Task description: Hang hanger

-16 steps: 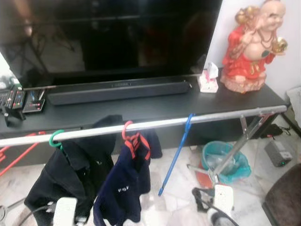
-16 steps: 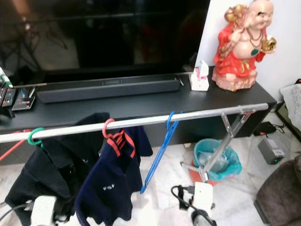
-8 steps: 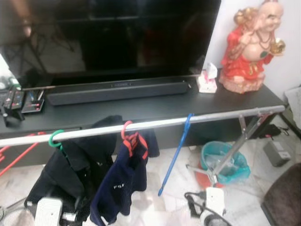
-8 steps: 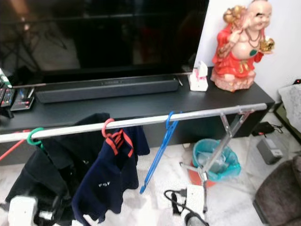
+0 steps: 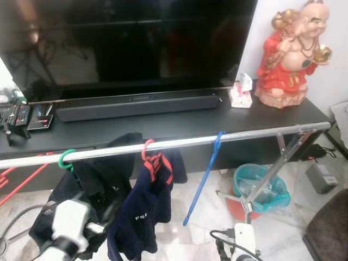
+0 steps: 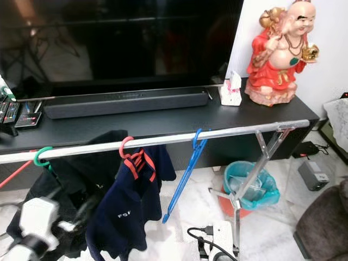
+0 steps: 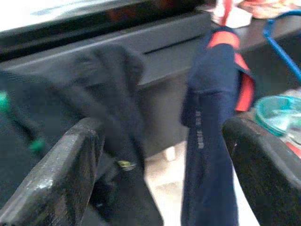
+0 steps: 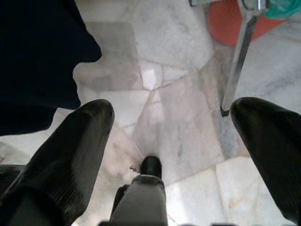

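An empty blue hanger hangs on the silver rail; below it, the left claw and right claw gape wide, empty.

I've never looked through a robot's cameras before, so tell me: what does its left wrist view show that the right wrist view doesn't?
Left wrist view: navy shirt with red collar, dark jacket, blue plastic hanger, black TV cabinet. Right wrist view: pale marble floor, silver rack leg, orange base. Both look between two open black fingers and catch dark cloth.
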Controlling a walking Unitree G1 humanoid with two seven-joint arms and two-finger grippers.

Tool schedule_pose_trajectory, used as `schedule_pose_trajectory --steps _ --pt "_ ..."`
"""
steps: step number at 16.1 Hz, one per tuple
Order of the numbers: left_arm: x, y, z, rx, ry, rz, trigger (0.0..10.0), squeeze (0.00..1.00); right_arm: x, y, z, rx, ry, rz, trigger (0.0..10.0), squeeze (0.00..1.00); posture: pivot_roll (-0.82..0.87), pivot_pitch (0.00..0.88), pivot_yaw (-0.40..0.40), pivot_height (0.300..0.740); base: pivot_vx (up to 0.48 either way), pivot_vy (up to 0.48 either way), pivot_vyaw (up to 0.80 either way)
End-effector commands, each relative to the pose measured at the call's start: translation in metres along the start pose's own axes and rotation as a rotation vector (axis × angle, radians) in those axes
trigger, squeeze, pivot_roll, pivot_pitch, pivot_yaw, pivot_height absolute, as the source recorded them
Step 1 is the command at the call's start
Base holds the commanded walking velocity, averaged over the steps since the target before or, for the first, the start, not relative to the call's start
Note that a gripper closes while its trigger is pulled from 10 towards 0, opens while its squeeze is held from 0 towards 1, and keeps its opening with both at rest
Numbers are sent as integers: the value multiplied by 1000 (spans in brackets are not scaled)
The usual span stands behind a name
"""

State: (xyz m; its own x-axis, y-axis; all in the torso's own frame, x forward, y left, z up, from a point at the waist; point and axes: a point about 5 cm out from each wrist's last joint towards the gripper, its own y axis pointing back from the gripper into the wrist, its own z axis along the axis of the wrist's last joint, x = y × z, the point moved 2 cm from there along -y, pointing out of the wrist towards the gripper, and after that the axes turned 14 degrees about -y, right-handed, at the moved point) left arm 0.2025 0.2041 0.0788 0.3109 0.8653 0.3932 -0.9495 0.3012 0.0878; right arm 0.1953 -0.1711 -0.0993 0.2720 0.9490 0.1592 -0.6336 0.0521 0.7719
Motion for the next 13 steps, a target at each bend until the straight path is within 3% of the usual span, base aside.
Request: schedule_pose_trajectory --steps 1,4,5,6,7,9,10,13 --pt "-3 -4 8 -10 -13 -55 10000 0 -2 0 2 -16 -74 -29 10000 0 3 0 -6 740 0 0 0" --pt "-14 -14 5 30 3 -174 10000 0 3 1 3 -42 -43 -15 10000 0 9 0 -14 740 0 0 0" --pt "-14 -24 -1 63 -1 -189 10000 678 9 5 0 -78 -41 -7 10000 0 7 0 -13 740 0 0 0" --pt "-13 -29 -4 84 -16 -186 10000 678 13 8 -1 -97 -38 -2 10000 0 7 0 -13 740 0 0 0" --pt "-11 -37 -6 88 3 -179 10000 1000 17 15 -2 -124 -42 5 10000 0 -10 0 -9 740 0 0 0" --pt "-15 -55 -20 151 0 -197 10000 1000 12 31 -9 -156 -53 5 10000 0 -12 0 -13 740 0 0 0" --pt "-15 -64 -27 169 7 -176 10000 12 11 33 -13 -155 -54 4 10000 0 -18 0 -18 740 0 0 0" --pt "-13 -85 -31 179 25 -158 10000 0 1 38 -20 -123 -56 -8 10000 0 -30 0 -20 740 0 0 0"
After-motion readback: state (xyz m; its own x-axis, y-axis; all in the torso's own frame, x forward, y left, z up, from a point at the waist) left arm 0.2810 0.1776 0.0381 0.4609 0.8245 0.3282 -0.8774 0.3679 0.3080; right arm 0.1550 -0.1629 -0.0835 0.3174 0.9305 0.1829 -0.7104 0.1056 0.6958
